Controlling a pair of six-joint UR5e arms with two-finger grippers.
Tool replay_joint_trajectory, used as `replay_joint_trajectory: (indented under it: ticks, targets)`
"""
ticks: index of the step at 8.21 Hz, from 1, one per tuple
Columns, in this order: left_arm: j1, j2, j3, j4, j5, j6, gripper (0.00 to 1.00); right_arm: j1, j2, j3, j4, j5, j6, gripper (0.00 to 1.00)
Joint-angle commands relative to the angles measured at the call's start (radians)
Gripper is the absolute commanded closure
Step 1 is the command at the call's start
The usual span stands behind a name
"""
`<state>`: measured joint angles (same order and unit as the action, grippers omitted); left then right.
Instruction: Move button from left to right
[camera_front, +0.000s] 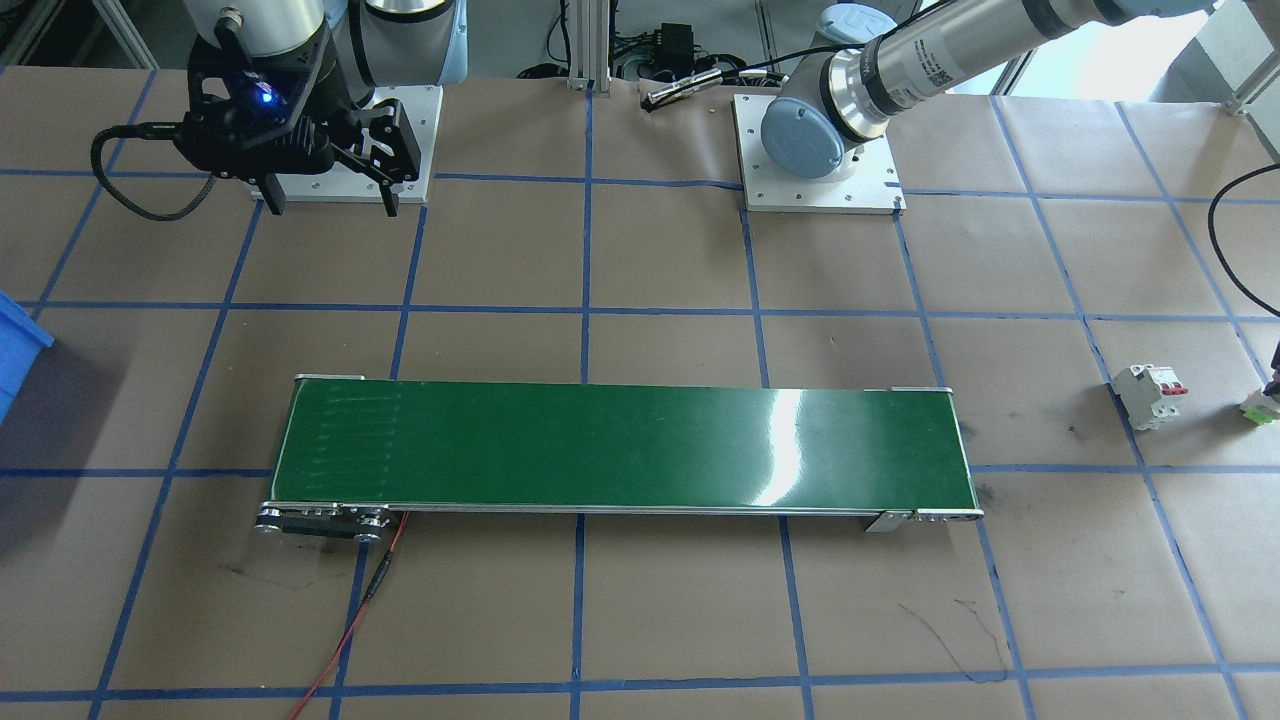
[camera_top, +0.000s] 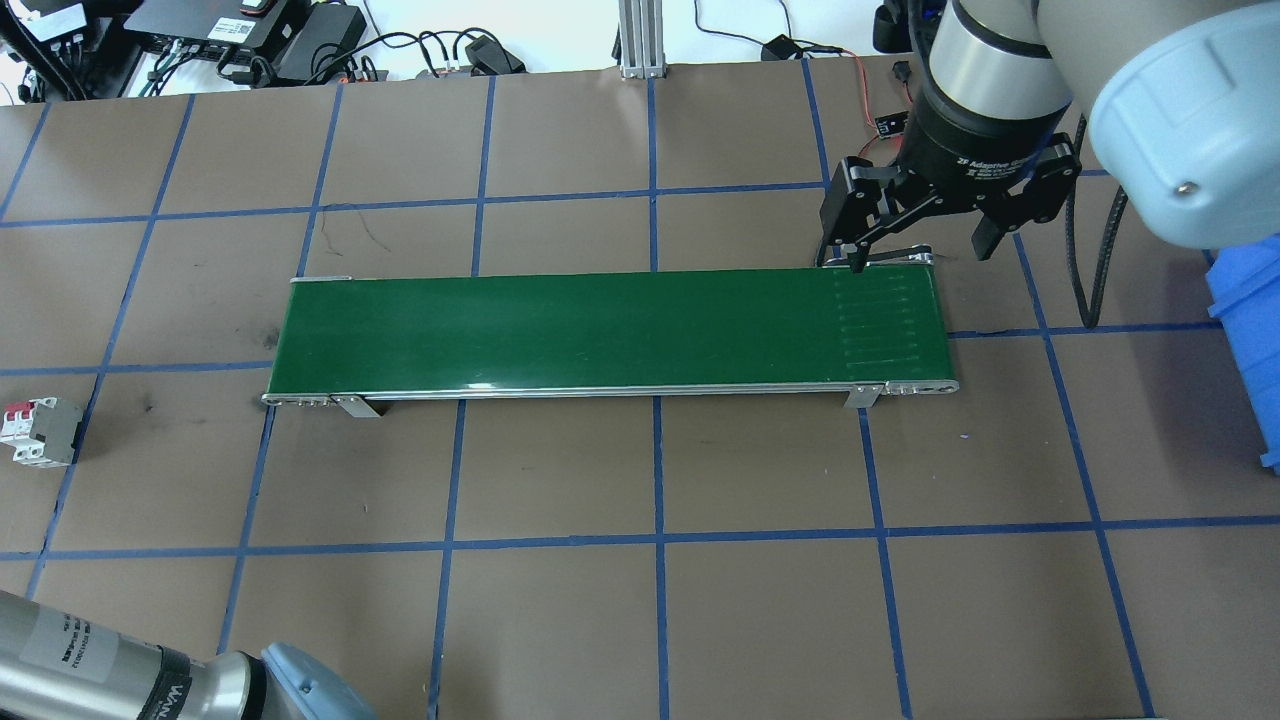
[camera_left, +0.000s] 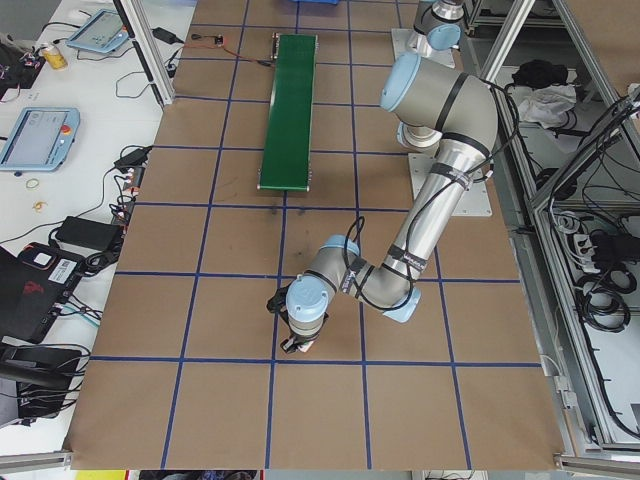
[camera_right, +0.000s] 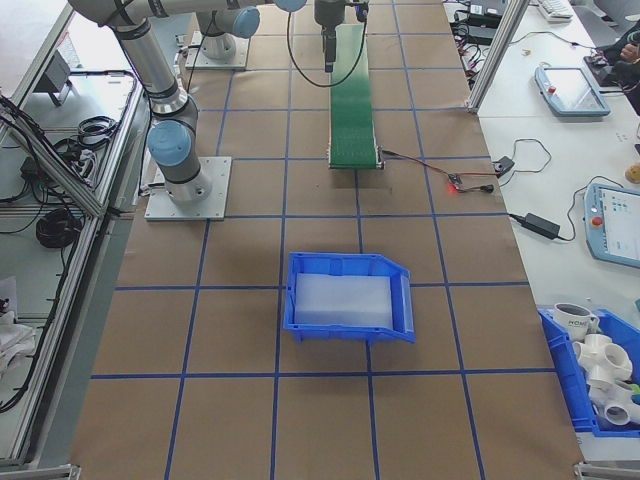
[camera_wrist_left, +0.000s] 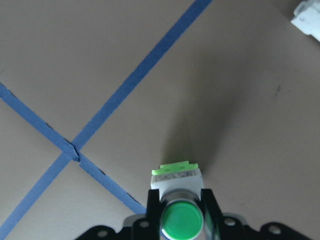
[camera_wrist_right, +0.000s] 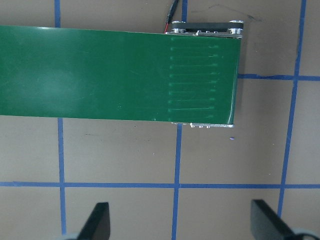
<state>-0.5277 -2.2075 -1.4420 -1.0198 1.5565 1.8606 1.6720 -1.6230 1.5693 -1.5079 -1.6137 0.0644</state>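
Your left end effector (camera_wrist_left: 181, 220) was closed around the button (camera_wrist_left: 177, 200) at the far left end of the surface, beyond the circuit breaker (camera_front: 1150, 394), and the wrist view showed the two fingers (camera_wrist_left: 153, 205) pressed against the sides of the round green cap, with the white body and its green tab sticking out ahead of them. That grip looked narrow to me: the fingers caught only the cap end, so the button could have pivoted or slipped out if you had swung the arm quickly toward the conveyor belt (camera_top: 610, 330). Whether the button had cleared the surface was not something the views settled, so a low sideways move might have dragged it across the paper and twisted it in the grip. The circuit breaker sat between the button and the belt, close enough that a straight low path risked knocking it. Your right end effector (camera_top: 915, 245) hung wide open and empty above the right end of the belt, near its far edge, and the blue bin (camera_right: 350, 297) waited further right. If you had set the button near the belt's edge, or dropped it from height, it could have rolled on its round cap and fallen off. A poorly timed pickup on the right might also have missed so small a part.
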Motion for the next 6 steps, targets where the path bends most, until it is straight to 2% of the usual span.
replay_joint_trajectory:
  ticks: [1, 3, 4, 5, 6]
  targets:
    - [-0.005, 0.031, 0.009, -0.022, -0.001, -0.001, 1.00, 0.000, 0.000, 0.000, 0.000, 0.000, 0.000, 0.00]
    - [-0.023, 0.182, 0.008, -0.179, -0.028, -0.059, 1.00, 0.000, -0.002, 0.000, 0.000, 0.000, 0.000, 0.00]
    - [-0.041, 0.275, -0.001, -0.281, -0.098, -0.169, 1.00, 0.000, 0.000, 0.000, 0.000, 0.000, 0.000, 0.00]
    - [-0.064, 0.334, -0.001, -0.293, -0.116, -0.273, 1.00, 0.000, 0.000, 0.000, 0.000, 0.000, 0.000, 0.00]
    - [-0.095, 0.372, -0.003, -0.296, -0.111, -0.325, 1.00, 0.000, 0.000, 0.000, 0.000, 0.000, 0.000, 0.00]
